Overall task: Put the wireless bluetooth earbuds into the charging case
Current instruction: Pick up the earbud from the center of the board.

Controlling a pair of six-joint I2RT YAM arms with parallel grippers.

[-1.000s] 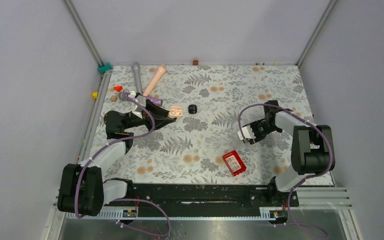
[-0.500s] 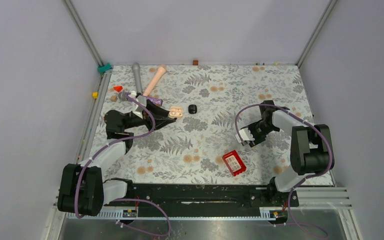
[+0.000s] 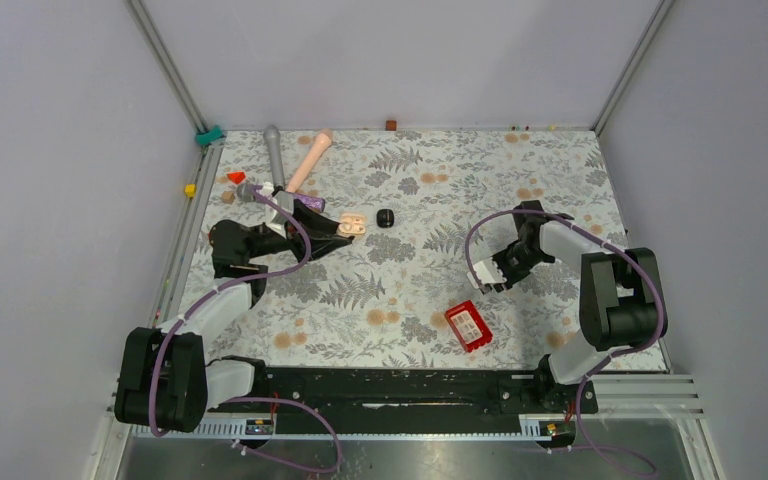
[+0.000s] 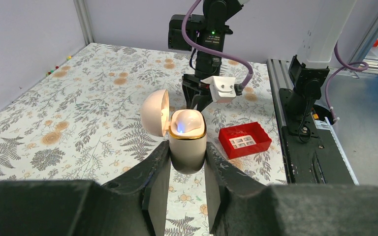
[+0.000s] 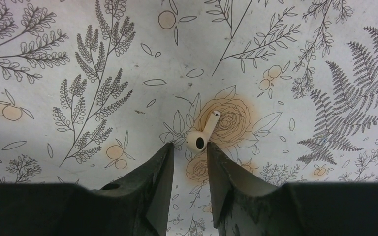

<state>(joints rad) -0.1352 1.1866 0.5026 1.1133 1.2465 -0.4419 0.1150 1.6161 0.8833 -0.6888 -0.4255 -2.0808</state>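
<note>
My left gripper (image 4: pixel 187 162) is shut on the white, gold-rimmed charging case (image 4: pixel 187 142), holding it upright with its lid swung open to the left and a blue light glowing inside. From above, the case (image 3: pixel 351 224) sits left of centre. A whitish-cream earbud (image 5: pixel 200 136) lies on the floral cloth, stem pointing up and right. My right gripper (image 5: pixel 189 150) points down over it, jaws narrowly open, with the bud's head between the fingertips: close to the right finger, a small gap on the left. The top view shows this gripper (image 3: pixel 487 283) right of centre.
A red box (image 3: pixel 468 325) lies near the front, just left of my right gripper. A small black rounded item (image 3: pixel 385 218) sits beside the case. A grey tool (image 3: pixel 273 155), a pink tool (image 3: pixel 310 160) and a red cone (image 3: pixel 235 177) lie at the back left.
My right gripper has shifted left and toward the near edge, and its jaws have narrowed around the earbud. The left gripper and case have not moved.
</note>
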